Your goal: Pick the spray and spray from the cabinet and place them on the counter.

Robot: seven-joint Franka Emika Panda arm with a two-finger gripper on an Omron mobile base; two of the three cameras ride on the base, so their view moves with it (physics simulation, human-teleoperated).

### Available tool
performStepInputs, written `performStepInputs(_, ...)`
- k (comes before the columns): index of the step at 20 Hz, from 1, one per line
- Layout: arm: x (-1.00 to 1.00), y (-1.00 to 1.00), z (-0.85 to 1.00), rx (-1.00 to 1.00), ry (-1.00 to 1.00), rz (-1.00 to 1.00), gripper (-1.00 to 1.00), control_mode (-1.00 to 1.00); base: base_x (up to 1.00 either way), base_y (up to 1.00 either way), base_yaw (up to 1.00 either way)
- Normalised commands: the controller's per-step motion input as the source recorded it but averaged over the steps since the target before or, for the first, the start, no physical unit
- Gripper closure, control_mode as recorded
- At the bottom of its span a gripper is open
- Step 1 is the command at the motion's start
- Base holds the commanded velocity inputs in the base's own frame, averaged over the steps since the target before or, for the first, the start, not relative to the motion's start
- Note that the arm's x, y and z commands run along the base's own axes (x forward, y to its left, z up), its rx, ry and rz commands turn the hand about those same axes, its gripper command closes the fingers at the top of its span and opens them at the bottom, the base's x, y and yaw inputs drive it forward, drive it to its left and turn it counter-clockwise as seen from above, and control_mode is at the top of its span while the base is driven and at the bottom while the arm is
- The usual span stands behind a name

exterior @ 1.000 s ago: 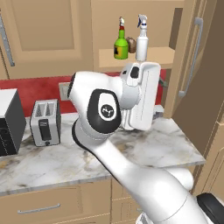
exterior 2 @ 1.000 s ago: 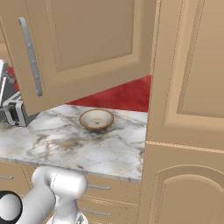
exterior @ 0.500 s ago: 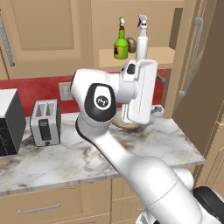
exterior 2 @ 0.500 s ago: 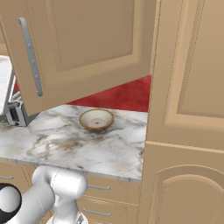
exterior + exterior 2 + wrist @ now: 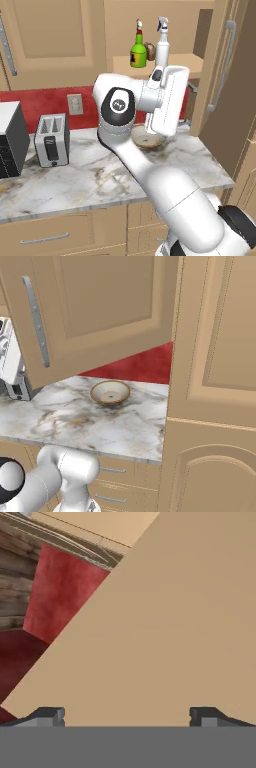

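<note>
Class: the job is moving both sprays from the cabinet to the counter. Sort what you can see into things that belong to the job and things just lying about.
Job: white spray; green spray; cabinet; counter; end effector, open.

Lying about: toaster; bowl; brown lump; wall socket.

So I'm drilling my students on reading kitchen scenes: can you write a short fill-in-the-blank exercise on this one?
1. The green bottle and the white spray bottle stand on the cabinet ____.
2. On the marble counter, the silver toaster stands beside a red ____.
3. The pincer has its tips spread wide, so it is ____.
4. The tan bowl rests on the ____.

Missing words: shelf; wall; open; counter
</note>
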Motion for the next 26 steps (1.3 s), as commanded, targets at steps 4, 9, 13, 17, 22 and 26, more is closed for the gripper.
performStepInputs(4, -0.11, -0.50, 0.00, -0.03, 0.00, -0.15, -1.00, -1.00, 0.00, 0.00, 0.00)
performStepInputs(9, -0.31, -0.45, 0.01, -0.03, -0.03, -0.07, -1.00, -1.00, 0.00, 0.00, 0.00)
performStepInputs(13, -0.52, -0.47, 0.07, -0.01, -0.13, -0.03, -1.00, -1.00, 0.00, 0.00, 0.00)
performStepInputs(17, -0.43, -0.57, 0.18, 0.02, -0.12, -0.04, -1.00, -1.00, 0.00, 0.00, 0.00)
performStepInputs(22, -0.11, -0.52, 0.29, 0.13, -0.14, -0.11, -1.00, -1.00, 0.00, 0.00, 0.00)
performStepInputs(26, -0.11, -0.22, 0.18, 0.03, -0.09, -0.06, -1.00, -1.00, 0.00, 0.00, 0.00)
